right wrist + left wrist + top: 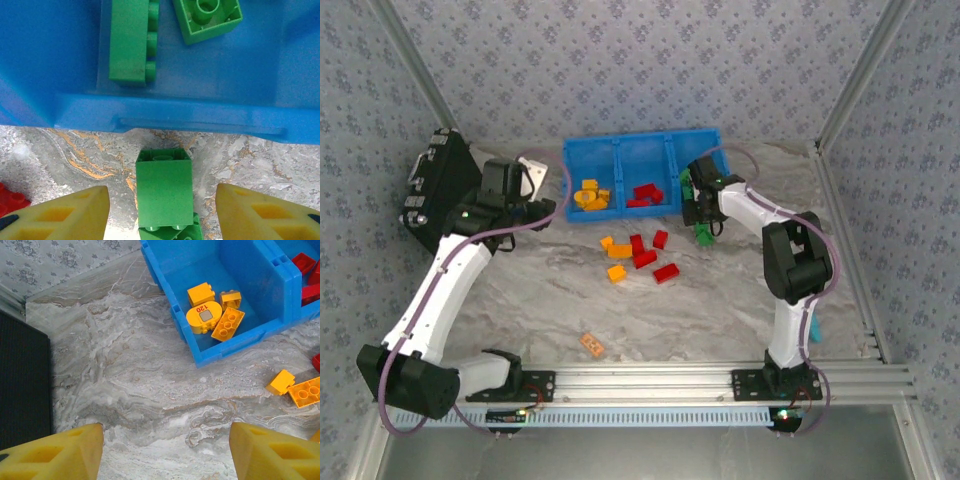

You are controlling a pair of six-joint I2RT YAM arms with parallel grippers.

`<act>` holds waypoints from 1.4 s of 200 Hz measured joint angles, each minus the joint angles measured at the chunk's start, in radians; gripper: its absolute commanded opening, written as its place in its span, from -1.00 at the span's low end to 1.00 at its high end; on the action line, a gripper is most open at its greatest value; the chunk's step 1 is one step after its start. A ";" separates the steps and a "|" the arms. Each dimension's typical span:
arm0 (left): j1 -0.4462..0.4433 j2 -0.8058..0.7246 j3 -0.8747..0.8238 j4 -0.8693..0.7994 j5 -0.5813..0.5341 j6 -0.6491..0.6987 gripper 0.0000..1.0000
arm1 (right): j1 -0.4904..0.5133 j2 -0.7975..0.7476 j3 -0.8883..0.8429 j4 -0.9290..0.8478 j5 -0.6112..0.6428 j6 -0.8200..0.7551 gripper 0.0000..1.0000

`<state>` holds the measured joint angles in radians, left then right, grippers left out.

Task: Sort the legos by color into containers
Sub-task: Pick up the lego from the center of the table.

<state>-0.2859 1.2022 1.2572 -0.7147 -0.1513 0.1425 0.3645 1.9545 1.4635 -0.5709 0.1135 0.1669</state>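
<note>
Whole bench (pixel 540 300) is covered by the top view, looking down from high above the near edge. Blue bin (pixel 590 150) is shared by all three views. Its left compartment (pixel 200 265) is viewed downward, close, from the left wrist. Its right compartment (pixel 50 45) is viewed closer still from the right wrist.

Left pincer (pixel 166 447) spread wide, pointing down; right pincer (pixel 162 210) fingers apart, pointing down.

Loose green brick (pixel 164 192) cut by bottom edge, red brick (pixel 10 200) cropped at left, black case (pixel 22 385) cropped left
</note>
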 measured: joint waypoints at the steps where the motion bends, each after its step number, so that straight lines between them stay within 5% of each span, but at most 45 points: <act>1: 0.000 0.000 0.000 0.000 0.001 0.000 0.35 | 0.000 0.000 0.000 0.000 0.000 0.000 0.23; 91: 0.000 0.000 0.000 -0.006 0.005 0.000 0.35 | -0.009 0.083 0.034 -0.018 0.007 0.008 0.13; 193: 0.000 0.000 -0.006 -0.016 0.005 0.007 0.35 | -0.010 0.127 0.054 -0.032 0.007 0.027 -0.34; 280: 0.000 0.000 -0.013 -0.012 0.062 0.007 0.37 | -0.009 -0.040 0.154 -0.146 0.022 0.027 -0.38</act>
<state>-0.2863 1.2026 1.2442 -0.7265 -0.0895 0.1493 0.3557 1.9144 1.6176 -0.7174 0.1356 0.1936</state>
